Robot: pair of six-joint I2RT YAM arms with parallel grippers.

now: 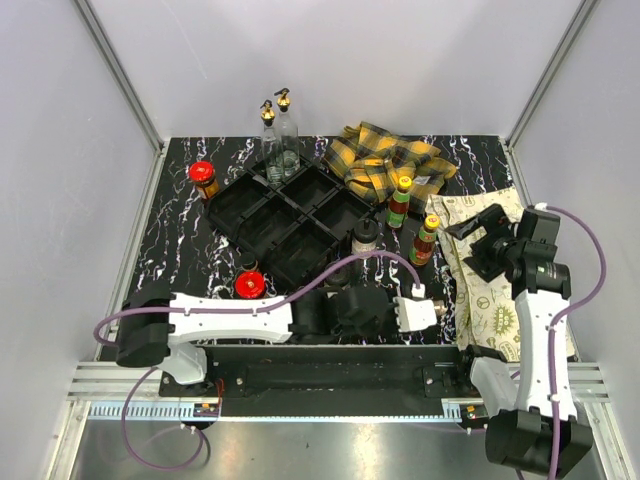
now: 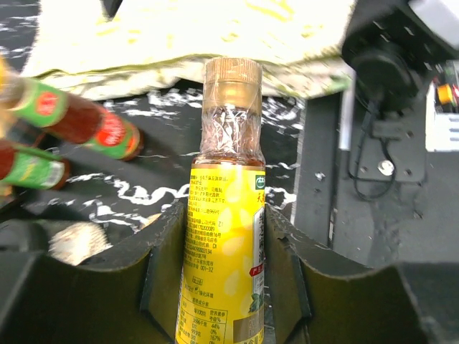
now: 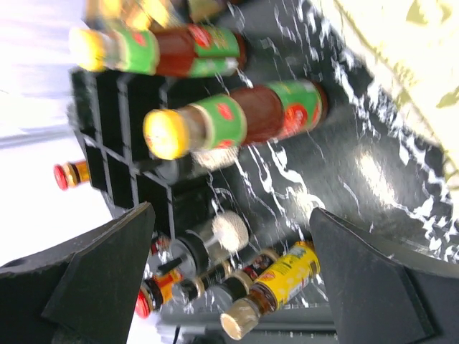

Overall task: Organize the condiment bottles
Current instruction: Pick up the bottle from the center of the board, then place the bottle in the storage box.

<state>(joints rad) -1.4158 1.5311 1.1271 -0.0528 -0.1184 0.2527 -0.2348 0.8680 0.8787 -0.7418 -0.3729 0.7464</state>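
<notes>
Yellow-label bottle | clamped between left jaws | base cut off

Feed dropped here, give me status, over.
Left gripper shut on yellow-label bottle. Right gripper open, empty. Yellow-capped sauce bottles standing close beside.

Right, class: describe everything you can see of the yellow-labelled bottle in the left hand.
The yellow-labelled bottle is slim clear glass or plastic with amber liquid, a tan ribbed cap and a crinkled clear seal round its neck. It sits upright between the left hand's black fingers, which press both sides. Its base is out of view.
</notes>
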